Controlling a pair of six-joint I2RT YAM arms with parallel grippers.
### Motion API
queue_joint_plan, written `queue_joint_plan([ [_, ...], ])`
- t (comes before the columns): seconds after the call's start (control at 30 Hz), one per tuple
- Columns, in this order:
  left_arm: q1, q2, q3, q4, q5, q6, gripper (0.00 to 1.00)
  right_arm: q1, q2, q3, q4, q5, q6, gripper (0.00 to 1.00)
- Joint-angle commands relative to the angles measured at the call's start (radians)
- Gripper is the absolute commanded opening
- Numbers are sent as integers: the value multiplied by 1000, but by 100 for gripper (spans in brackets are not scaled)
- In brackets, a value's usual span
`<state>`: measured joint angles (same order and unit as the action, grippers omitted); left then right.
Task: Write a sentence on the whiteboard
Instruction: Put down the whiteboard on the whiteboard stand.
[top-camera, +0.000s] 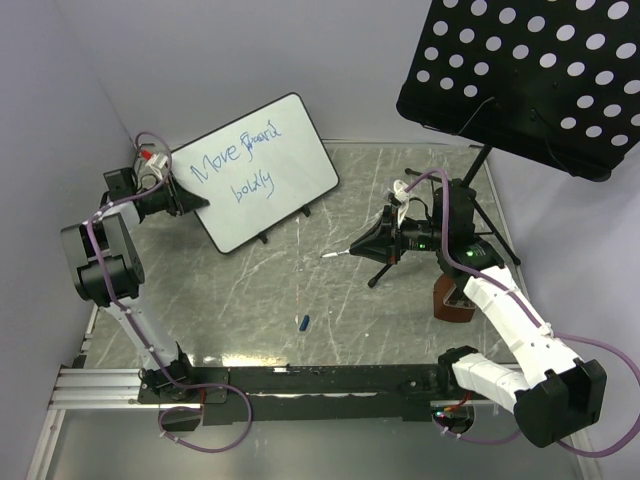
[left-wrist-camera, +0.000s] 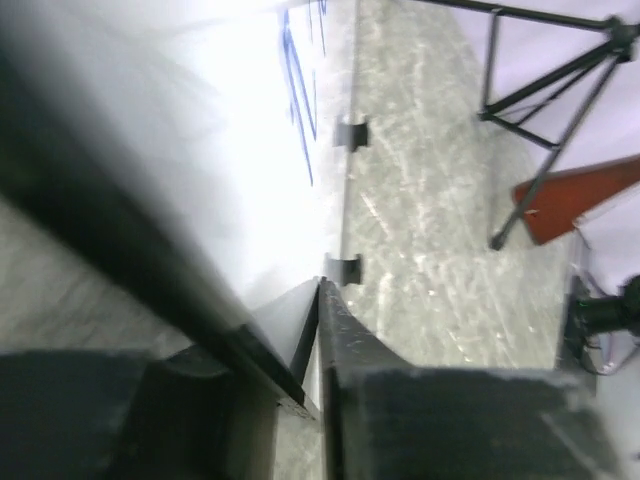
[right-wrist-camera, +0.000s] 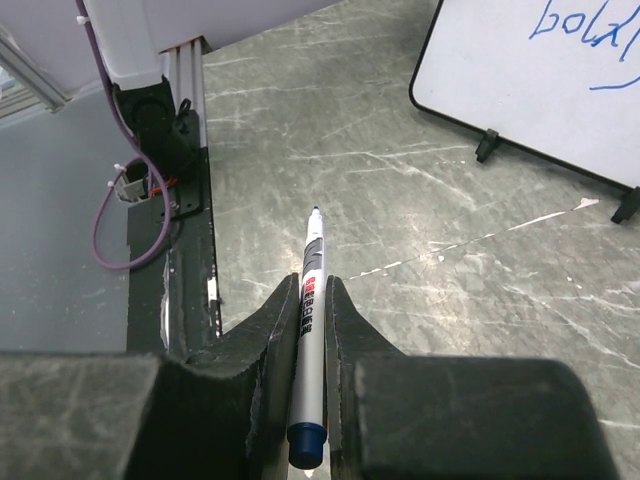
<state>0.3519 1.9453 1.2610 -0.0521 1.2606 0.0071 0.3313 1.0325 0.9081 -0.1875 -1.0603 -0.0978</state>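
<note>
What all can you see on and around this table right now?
whiteboard: one, white, black rim, back left
sentence: one, blue, two lines on the whiteboard
marker: one, silver-white, in the right pincer
small piece: one, blue, table front centre
music stand: one, black, back right
block: one, reddish-brown, beside right arm
table: one, grey marbled
left pincer: one, black, at the whiteboard's left edge
right pincer: one, black, shut on the marker

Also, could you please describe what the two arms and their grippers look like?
Both the left arm and the right arm have white links and chunky black joint housings, with a purple cable looping along each. The left gripper and right gripper are black, each with two wedge-shaped fingers. A small green light glows near the right wrist.
</note>
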Motion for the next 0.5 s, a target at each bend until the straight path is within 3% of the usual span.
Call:
queue_joint_plan([
  [0.0,-18,-11,-41,41,-158,120,29,6,-17,-2,26,-26,-13,0],
  [0.47,-18,-51,-74,106,-173,94,53,8,-12,-2,25,-24,-13,0],
])
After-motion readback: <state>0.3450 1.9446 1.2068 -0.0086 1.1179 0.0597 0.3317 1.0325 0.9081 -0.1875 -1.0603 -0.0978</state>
